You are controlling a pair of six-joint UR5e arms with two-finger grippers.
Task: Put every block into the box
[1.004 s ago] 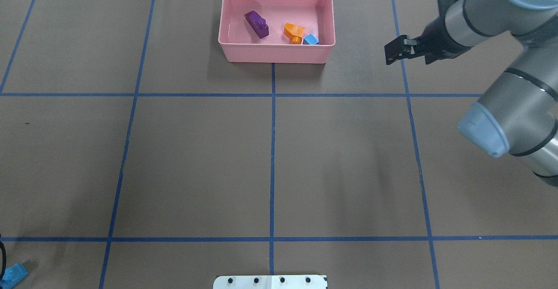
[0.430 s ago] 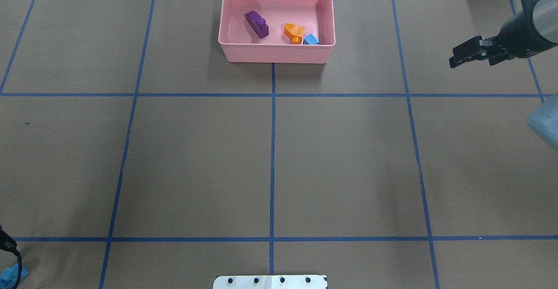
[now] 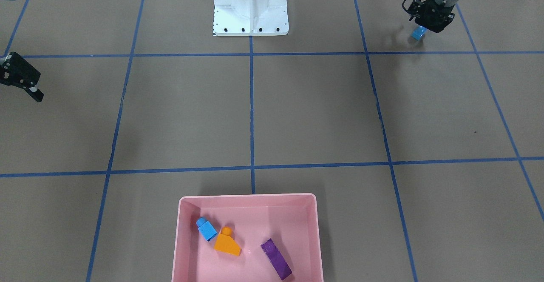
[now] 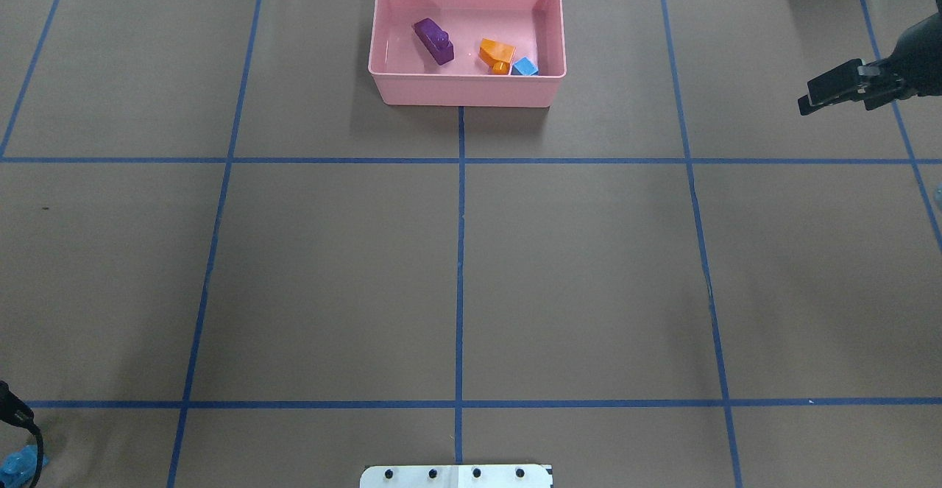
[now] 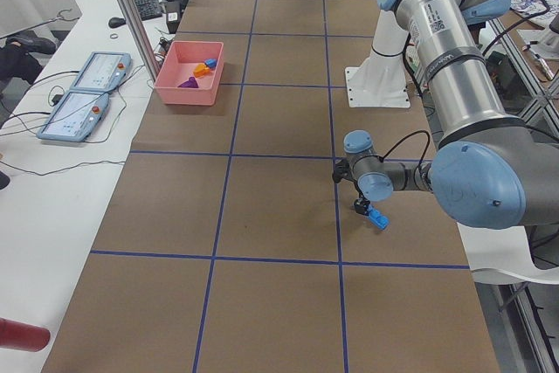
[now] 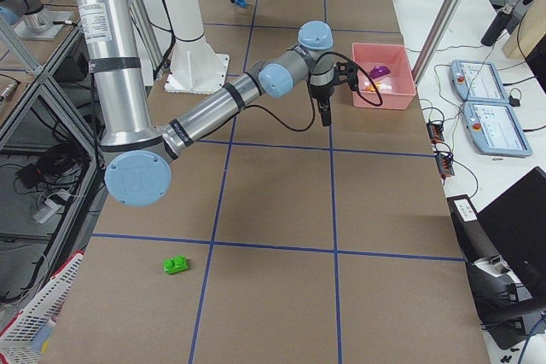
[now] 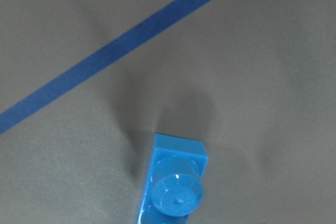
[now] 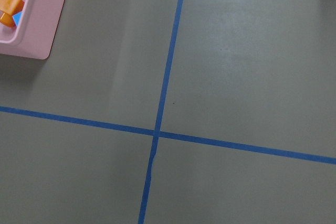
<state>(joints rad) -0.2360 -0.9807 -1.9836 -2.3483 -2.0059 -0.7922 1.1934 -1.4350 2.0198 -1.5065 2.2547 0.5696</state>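
Three blocks lie inside the box: the purple brick, the orange brick and the tiny blue brick; two wait outside. Your left gripper, far from the box, hangs right over the long blue brick, likely about to grasp; its fingers are apart. Your right gripper hovers beside the box, empty, fingers wide apart. The green brick sits well away from the box.

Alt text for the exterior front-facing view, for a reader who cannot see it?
A pink box at the near table edge holds three blocks: a small blue, an orange and a purple one. Far away, the left gripper is over another blue block.
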